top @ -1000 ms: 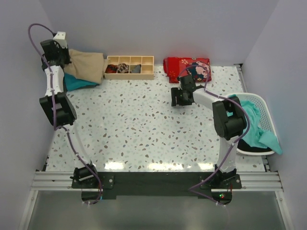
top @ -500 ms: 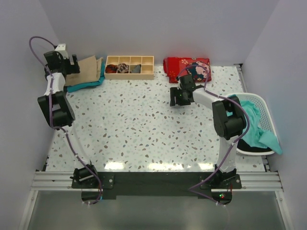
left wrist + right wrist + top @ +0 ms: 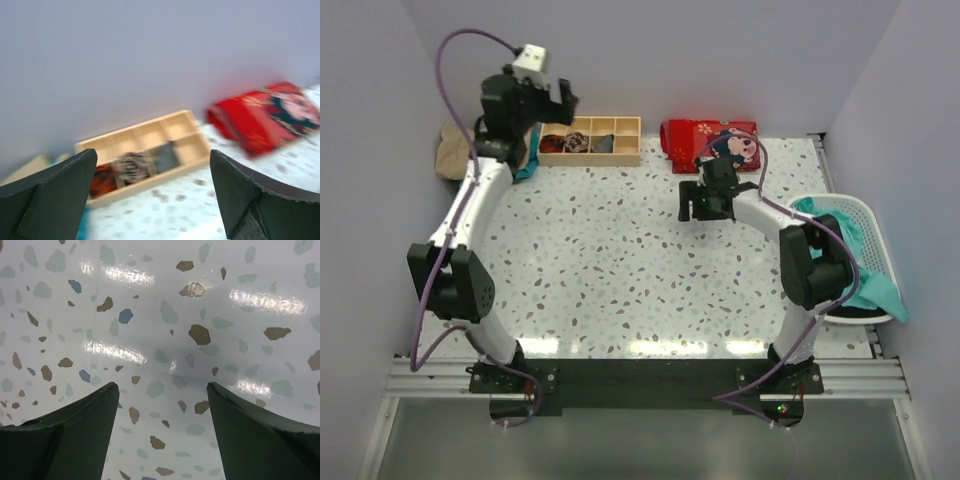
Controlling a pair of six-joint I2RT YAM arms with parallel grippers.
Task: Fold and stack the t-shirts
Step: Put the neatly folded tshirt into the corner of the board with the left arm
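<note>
With left pincer and right pincer spread empty, the limp teal t-shirt at three o'clock is best pinched along an edge.

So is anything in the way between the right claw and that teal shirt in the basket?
Nothing visible on the table. The right gripper hangs open over bare surface. The teal shirt lies in the white basket, draped over its rim, so only the basket wall stands between.
</note>
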